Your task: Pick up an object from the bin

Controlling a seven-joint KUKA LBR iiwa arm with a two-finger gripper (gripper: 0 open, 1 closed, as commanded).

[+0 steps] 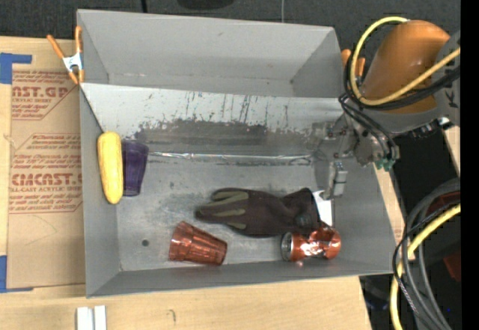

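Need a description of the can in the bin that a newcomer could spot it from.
Go to the lower right corner of the grey bin in the camera view. A red can lies there on its side, beside the cuff end of the dark glove. It is short, cylindrical and shiny with a silver end, unlike the tapered copper-red cup by the glove's fingers.

A yellow banana-like toy hides part of what seems a purple cup.
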